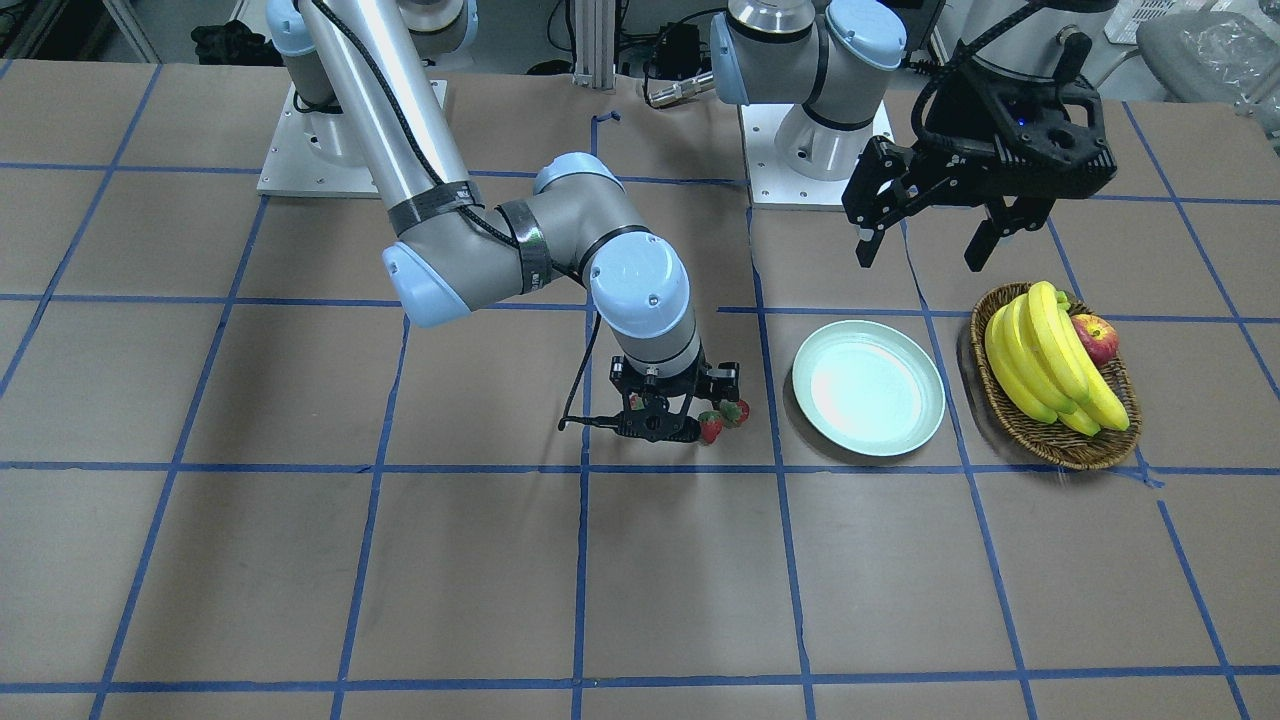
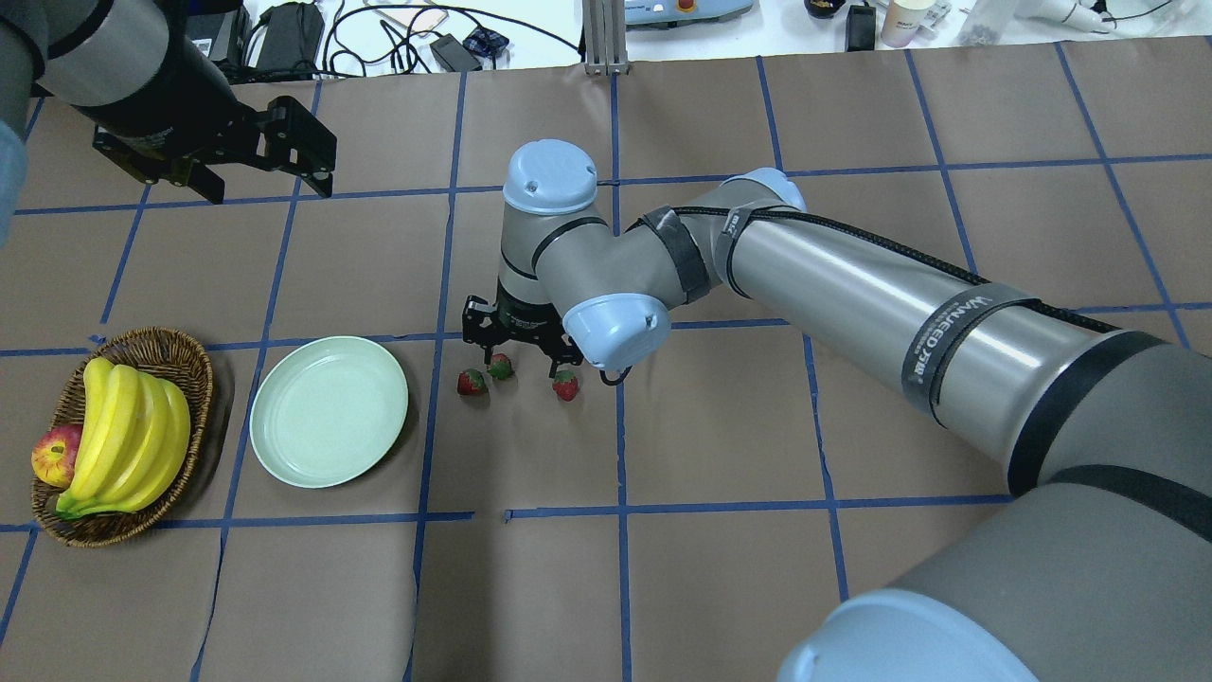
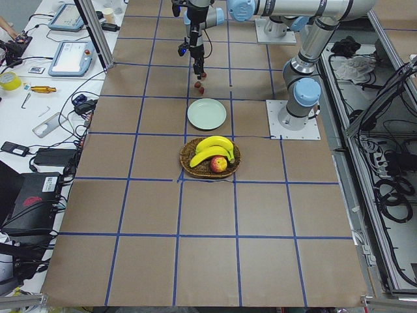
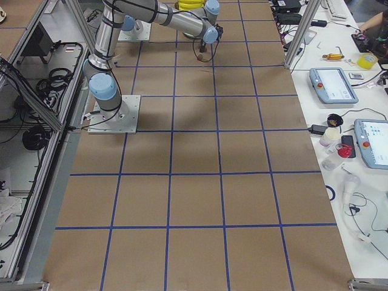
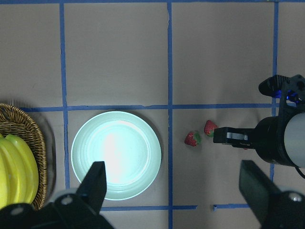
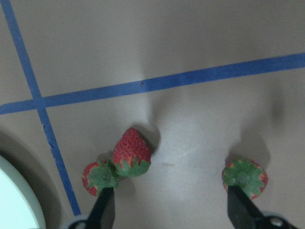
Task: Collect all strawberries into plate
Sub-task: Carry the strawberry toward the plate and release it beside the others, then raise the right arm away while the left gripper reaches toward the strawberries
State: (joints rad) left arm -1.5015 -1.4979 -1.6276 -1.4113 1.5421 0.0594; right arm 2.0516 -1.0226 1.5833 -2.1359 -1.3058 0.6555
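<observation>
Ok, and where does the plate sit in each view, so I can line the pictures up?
Front-facing: plate right of centre, basket on its right.
Overhead: plate lower left, basket on its left.
Exterior left: plate upper centre, beyond the basket.
Exterior right: not made out at the far end.
Left wrist: plate lower left.
Right wrist: plate rim sliver, bottom-left corner.
Shared landmark: the banana basket beside it.

Overhead bearings, 12 o'clock = away from robot.

- Right pincer (image 2: 524, 360), fingers spread, and the right arm (image 2: 852, 294) close off the strawberries (image 2: 471, 382) from 12 to 3 o'clock.
- At 6 o'clock, bare worktop (image 2: 530, 455).
- Bare gap between the touching pair and the lone berry (image 2: 566, 385).
- Bare lane runs at 9 o'clock to the plate (image 2: 329, 412).
- Basket (image 2: 142, 339) blocks the plate's 9 o'clock side.
- Left pincer (image 1: 920, 258) hangs high at the plate's 11 o'clock, well apart.
</observation>
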